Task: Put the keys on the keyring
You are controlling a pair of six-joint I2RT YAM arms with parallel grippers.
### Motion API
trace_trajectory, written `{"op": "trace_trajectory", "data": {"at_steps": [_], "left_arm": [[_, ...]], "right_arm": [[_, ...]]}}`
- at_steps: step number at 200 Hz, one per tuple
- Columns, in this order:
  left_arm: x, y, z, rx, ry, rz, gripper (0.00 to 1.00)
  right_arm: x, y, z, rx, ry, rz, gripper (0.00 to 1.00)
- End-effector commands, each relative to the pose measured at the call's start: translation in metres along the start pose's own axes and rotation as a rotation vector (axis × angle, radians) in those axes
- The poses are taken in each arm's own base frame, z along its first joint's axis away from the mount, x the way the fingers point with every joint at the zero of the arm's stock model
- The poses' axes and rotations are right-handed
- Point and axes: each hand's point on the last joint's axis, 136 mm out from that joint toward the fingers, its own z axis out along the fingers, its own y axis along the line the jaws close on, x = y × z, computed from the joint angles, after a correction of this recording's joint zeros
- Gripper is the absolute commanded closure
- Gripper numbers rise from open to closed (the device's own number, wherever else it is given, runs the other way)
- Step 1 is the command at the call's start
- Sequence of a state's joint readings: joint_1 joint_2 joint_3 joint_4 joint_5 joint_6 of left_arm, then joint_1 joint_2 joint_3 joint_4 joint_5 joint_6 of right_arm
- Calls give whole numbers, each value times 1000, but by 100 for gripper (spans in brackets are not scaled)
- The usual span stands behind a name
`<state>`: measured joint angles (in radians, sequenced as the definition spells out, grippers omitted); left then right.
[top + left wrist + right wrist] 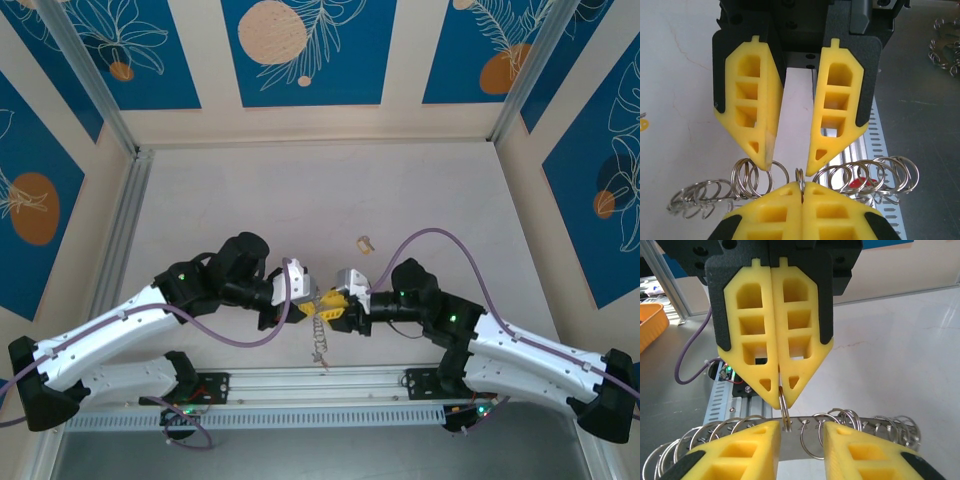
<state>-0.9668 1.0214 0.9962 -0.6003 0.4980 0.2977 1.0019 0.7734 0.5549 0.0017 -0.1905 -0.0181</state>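
Top external: the two claws meet nose to nose near the worktop's (300,190) near edge, left claw (310,302) at 9 o'clock, right claw (334,304) at 3. Metal rings (319,336) trail toward 6 beneath them.

Left wrist: my right claw (790,165) is partly open and empty. Metal rings (865,175) lie in a row running 9 to 3 just under its tips.

Right wrist: my left claw (781,397) is pressed together on a thin ring seen edge-on, which I take for the keyring (784,415), hanging toward 6. The right claw (800,426) straddles the row.
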Motion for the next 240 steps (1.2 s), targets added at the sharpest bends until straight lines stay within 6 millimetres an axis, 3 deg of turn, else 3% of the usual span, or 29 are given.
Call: {"op": "trace_trajectory", "data": {"at_steps": [1,31,84,123,143,158,198,240], "left_arm": [[-22,-6,-14,13,-75,50,100],[-21,-5,-13,12,-69,48,100],[-22,-3,-9,13,-69,43,100],[-24,3,-12,-29,-81,41,100],[-28,1,-20,-46,-119,36,71],[-32,-1,-29,-49,-165,21,59],[-41,-4,-41,-50,-283,0,57],[-59,-1,-42,-41,-394,23,63]], "right_arm": [[-23,7,0,-39,-58,-29,75],[-24,10,3,-52,-60,-34,79],[-21,10,5,-55,-48,-40,100],[-24,2,1,-4,-66,-35,100],[-33,-4,-9,27,-133,-15,100],[-42,-4,-19,18,-201,5,100],[-68,8,-37,-64,-343,17,100],[-87,17,-41,-125,-420,-4,100]]}}
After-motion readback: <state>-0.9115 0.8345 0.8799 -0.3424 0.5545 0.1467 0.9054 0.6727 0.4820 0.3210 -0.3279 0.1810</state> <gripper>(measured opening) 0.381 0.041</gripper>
